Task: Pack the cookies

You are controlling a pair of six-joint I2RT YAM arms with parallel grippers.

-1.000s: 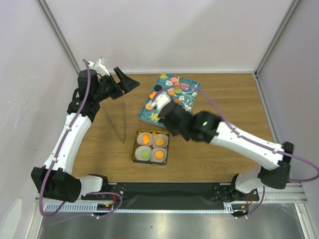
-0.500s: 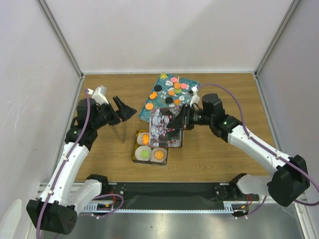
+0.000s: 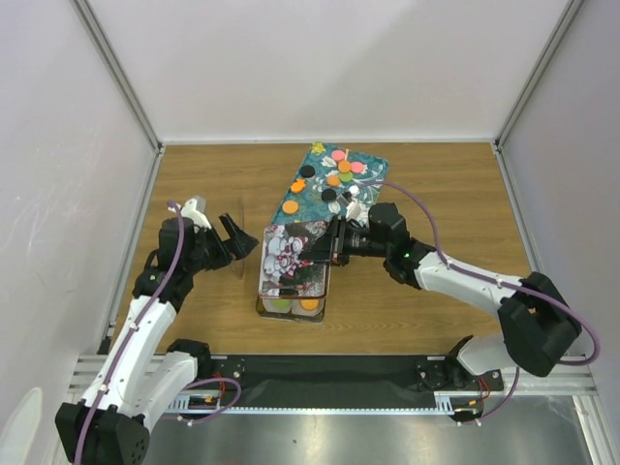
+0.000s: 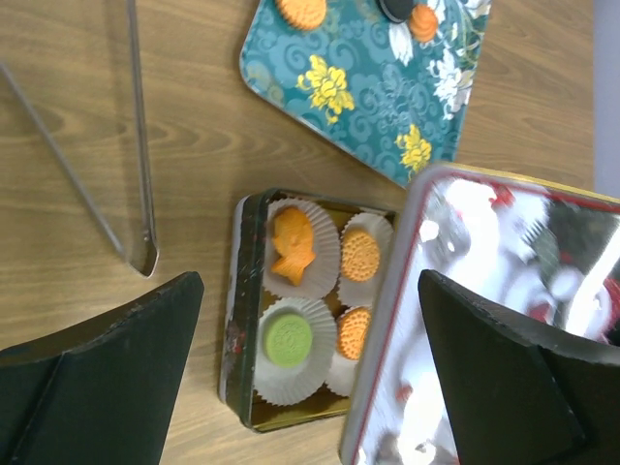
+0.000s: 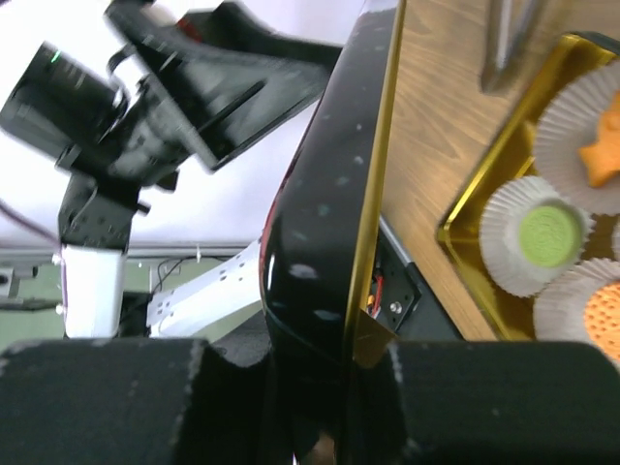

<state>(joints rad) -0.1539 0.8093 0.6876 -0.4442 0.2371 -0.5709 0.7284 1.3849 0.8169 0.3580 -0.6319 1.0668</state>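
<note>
We saw the right hand [image 3: 331, 248] clamped on the rim of a snowman-printed lid [image 3: 289, 258], tilted over the gold tin [image 4: 235, 291] and hiding most of it from above. Four cookies [image 4: 360, 255] sat in paper cups [image 4: 281, 383] inside; more lay on the teal tray [image 3: 291, 208]. The left hand [image 3: 242, 237] hovered wide open beside metal tongs [image 4: 142, 145] on the tabletop [image 3: 455, 194].

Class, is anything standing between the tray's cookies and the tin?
Yes. The lid, held in the right gripper, hangs over the tin, covering its far half, the side facing the cookies on the tray.
</note>
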